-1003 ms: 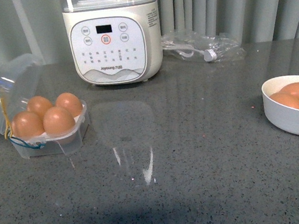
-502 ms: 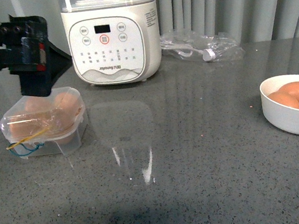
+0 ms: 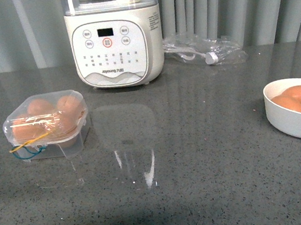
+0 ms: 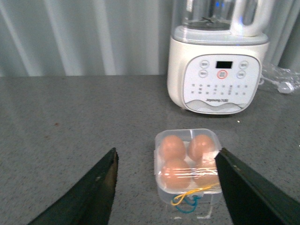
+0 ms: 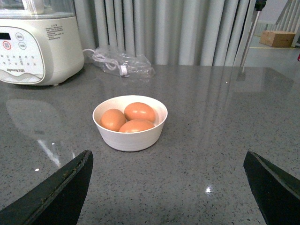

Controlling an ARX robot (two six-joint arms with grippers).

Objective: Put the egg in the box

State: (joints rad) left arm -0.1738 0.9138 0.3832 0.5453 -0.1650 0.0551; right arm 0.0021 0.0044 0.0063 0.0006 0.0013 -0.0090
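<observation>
The small clear plastic four-cell box (image 4: pixel 188 171) sits lidded on the grey speckled tabletop (image 3: pixel 202 155), apparently holding four brown eggs (image 4: pixel 172 147). It lies ahead of the left end effector (image 4: pixel 166 187), whose jaws stand wide open and empty. The right end effector (image 5: pixel 168 187) is likewise spread, empty, facing the round white bowl (image 5: pixel 130 136).

Counter (image 3: pixel 202 155) lies open across the middle and near edge, with the closed box (image 3: pixel 46 125) at left, blender base (image 3: pixel 115 44) and bagged cord (image 3: pixel 203 49) along the back, bowl of eggs (image 3: pixel 300 106) at right.
</observation>
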